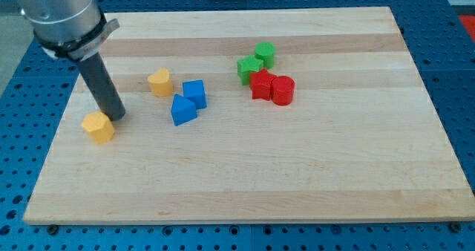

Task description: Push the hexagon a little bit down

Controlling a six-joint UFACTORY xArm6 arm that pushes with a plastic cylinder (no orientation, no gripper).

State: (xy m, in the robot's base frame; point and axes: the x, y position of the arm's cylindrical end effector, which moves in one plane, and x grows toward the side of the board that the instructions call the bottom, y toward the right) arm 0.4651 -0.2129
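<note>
The yellow-orange hexagon block lies near the board's left edge. My tip rests on the board just to the right of and slightly above the hexagon, touching or almost touching its upper right side. The dark rod rises from there up to the view's top left.
A yellow-orange heart-shaped block lies right of the rod. A blue triangular block and a blue cube touch each other. A green star, green cylinder, red star and red cylinder cluster further right. The wooden board has its left edge near the hexagon.
</note>
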